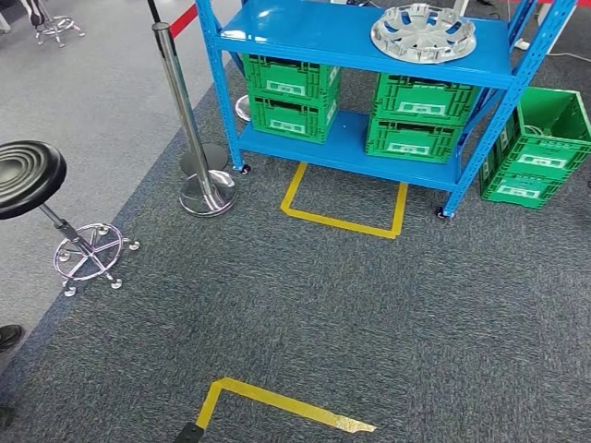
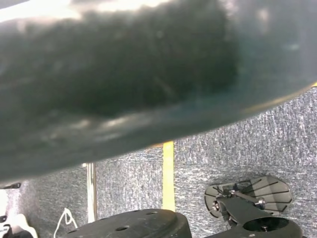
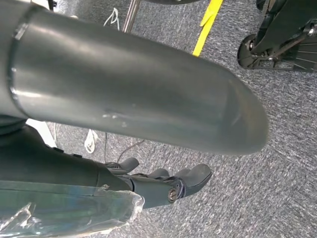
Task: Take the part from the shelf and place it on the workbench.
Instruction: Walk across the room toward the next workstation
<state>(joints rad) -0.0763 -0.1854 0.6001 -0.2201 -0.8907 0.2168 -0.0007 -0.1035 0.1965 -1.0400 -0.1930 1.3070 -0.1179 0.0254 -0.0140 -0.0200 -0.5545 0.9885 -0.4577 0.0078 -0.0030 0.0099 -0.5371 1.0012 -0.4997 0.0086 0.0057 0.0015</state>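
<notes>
Resting silver part [image 1: 423, 32] atop blue shelf [image 1: 328, 37]

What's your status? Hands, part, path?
Right hand empty, fingers apart. Left hand unclear. Hubcap untouched on shelf top. Stanchion left of shelf.

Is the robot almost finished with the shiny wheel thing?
No, it has barely begun. The silver wheel cover lies on the top of the blue shelf, some way off across the carpet. The right hand hangs over the floor holding nothing. Walking up, grabbing it and carrying it to the workbench are all left.
</notes>
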